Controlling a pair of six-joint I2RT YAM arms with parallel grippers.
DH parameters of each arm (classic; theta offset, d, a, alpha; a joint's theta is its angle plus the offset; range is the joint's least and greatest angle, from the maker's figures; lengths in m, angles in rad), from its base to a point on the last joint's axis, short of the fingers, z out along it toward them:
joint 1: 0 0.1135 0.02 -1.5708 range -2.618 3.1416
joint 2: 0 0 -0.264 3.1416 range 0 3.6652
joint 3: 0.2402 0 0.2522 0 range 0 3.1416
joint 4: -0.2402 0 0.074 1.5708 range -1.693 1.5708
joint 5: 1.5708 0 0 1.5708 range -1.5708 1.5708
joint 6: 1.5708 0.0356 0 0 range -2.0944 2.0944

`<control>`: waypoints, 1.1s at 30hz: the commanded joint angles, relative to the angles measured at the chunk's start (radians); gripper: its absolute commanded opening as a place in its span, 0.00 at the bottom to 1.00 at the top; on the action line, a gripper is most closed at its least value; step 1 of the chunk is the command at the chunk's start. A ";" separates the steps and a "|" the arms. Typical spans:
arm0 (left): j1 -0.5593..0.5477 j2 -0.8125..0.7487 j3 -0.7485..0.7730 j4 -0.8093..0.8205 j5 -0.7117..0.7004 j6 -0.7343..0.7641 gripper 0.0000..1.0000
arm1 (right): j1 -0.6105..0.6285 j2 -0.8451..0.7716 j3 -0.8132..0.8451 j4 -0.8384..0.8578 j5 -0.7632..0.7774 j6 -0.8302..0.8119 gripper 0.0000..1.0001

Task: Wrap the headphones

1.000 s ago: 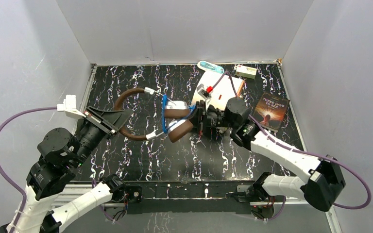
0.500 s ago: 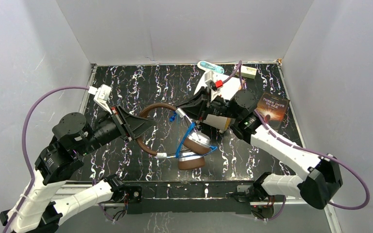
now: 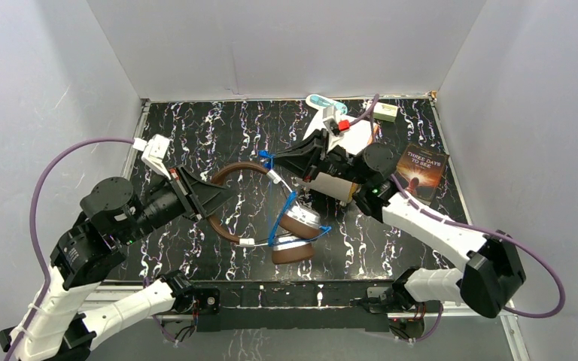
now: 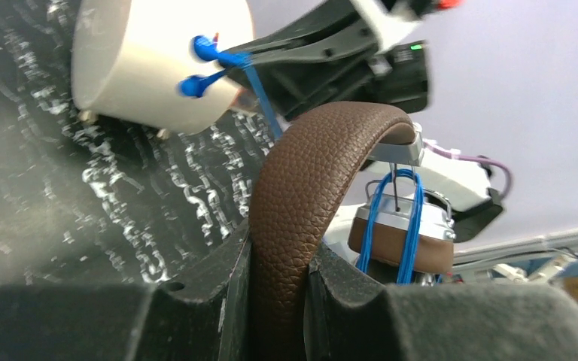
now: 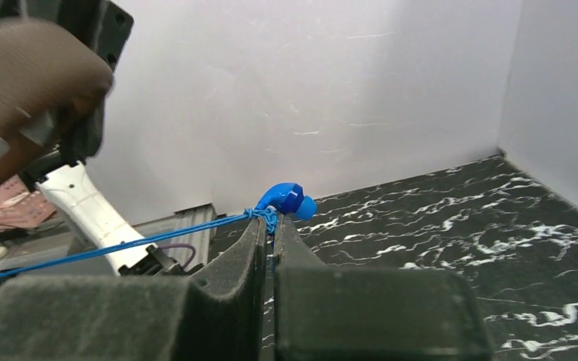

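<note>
The brown headphones (image 3: 235, 171) are held above the table's middle. The ear cups (image 3: 295, 237) with silver backs hang at the front. My left gripper (image 3: 224, 197) is shut on the padded headband (image 4: 301, 188). A thin blue cable (image 3: 282, 218) is wound round the cups (image 4: 395, 226). My right gripper (image 3: 272, 159) is shut on the cable end by its blue earbuds (image 5: 286, 199). The cable (image 5: 120, 247) runs taut from the earbuds to the left in the right wrist view.
A large cream cylinder (image 3: 339, 162) lies under the right arm; it also shows in the left wrist view (image 4: 150, 60). A book (image 3: 420, 171) lies at the right. A turquoise case (image 3: 325, 103) and a small box (image 3: 382, 111) sit at the back edge.
The left arm moved the headphones a little toward the front. The right gripper carried the cable end up and toward the back, away from the cups. The cups now hang at the front.
</note>
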 commanded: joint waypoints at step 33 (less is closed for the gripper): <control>-0.014 0.327 0.169 -0.207 -0.484 0.360 0.00 | -0.014 0.153 0.738 -1.588 -0.074 -0.314 0.00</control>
